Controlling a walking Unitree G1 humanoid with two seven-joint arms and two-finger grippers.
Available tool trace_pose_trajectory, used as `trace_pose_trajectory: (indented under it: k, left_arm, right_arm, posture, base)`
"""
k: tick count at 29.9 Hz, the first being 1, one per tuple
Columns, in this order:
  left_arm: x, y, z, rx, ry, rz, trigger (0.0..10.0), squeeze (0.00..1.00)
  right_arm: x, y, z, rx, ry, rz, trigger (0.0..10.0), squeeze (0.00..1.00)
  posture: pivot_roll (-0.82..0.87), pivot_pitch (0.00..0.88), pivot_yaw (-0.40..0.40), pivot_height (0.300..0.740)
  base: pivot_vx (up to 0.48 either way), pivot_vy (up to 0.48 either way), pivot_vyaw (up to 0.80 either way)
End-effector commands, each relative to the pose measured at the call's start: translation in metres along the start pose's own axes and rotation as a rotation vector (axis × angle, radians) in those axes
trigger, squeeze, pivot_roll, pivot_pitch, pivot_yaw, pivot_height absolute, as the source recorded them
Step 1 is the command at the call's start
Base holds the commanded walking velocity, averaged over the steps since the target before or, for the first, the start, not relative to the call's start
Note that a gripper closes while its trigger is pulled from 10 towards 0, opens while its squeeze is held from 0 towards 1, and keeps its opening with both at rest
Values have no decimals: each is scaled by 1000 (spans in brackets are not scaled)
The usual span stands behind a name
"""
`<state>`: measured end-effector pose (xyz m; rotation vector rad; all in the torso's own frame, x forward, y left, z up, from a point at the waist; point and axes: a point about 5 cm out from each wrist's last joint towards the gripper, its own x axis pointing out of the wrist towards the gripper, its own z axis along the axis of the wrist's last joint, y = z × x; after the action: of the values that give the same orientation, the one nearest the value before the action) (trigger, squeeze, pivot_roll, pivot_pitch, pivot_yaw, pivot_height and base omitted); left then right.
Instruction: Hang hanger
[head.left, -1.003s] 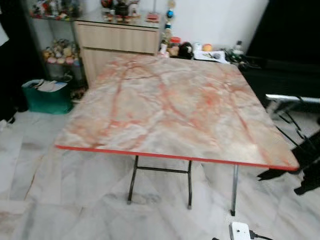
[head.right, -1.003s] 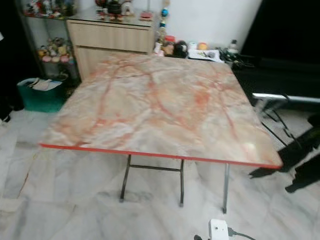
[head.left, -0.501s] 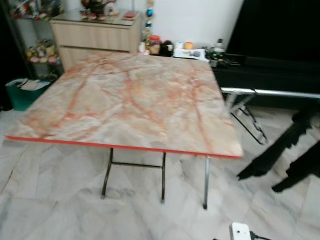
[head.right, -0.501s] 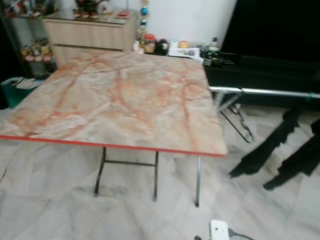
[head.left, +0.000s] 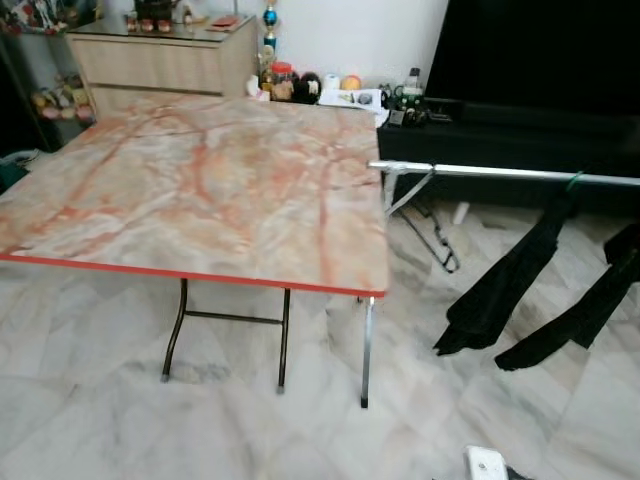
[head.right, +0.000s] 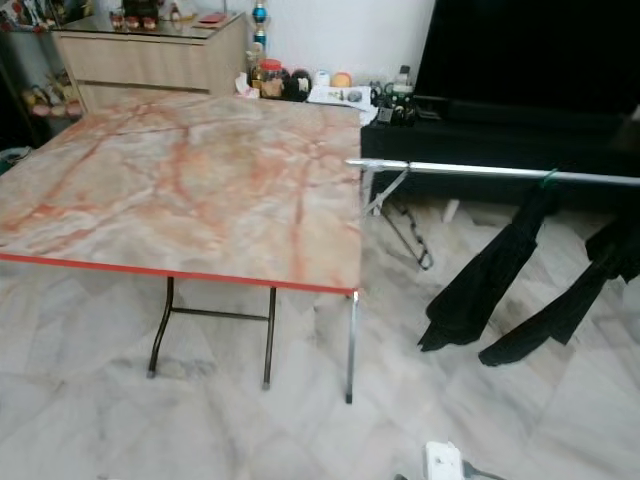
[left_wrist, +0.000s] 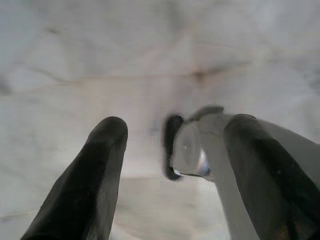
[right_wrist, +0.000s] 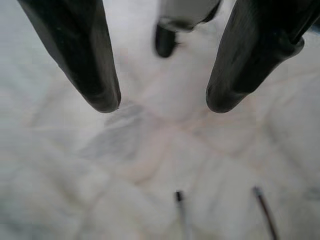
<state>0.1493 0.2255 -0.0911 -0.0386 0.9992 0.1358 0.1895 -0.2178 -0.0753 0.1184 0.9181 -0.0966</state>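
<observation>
Hanger (head.left: 432, 236) dangles under our drying rail (head.left: 500, 174), ahead-right, nearer our right gripper (right_wrist: 162, 105); both grippers spread, left gripper (left_wrist: 175, 137) too.

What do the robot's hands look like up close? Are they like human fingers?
Not really. Each hand has just two long, smooth black fingers with rounded tips: the left hand and the right hand look alike, with no markings or cables visible.

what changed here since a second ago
The camera swung toward the robot's right: the marble-top table slid leftward in the picture, and the silver rail with dark clothes hanging from it came into fuller sight. Nothing was taken hold of or let go. The table, the cabinet and the clutter behind it did not themselves move.
</observation>
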Motion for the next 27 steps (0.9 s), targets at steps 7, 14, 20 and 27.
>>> trace_pose_trajectory:
  k: [7, 14, 20, 27]
  left_arm:
    - [-1, 8, -3, 4, 14, 18, 10000, 0]
    - [-2, 8, -3, 9, 16, 16, 10000, 0]
    - [-2, 7, -4, 12, 18, 12, 10000, 0]
    - [-2, 7, -5, 0, 21, 21, 10000, 0]
  right_arm:
    - [2, 8, 4, 16, -13, 16, 10000, 0]
    - [2, 8, 3, 23, -13, 14, 10000, 0]
    - [2, 7, 2, 24, -11, 10, 10000, 0]
    - [1, 5, 2, 22, -11, 8, 10000, 0]
  posture:
    - [183, 0, -40, 740]
    - [173, 0, -34, 740]
    - [170, 0, -33, 740]
    - [171, 0, -38, 740]
  base:
    - [0, -480, 0]
    - [0, -480, 0]
    - [0, -480, 0]
    - [0, -122, 0]
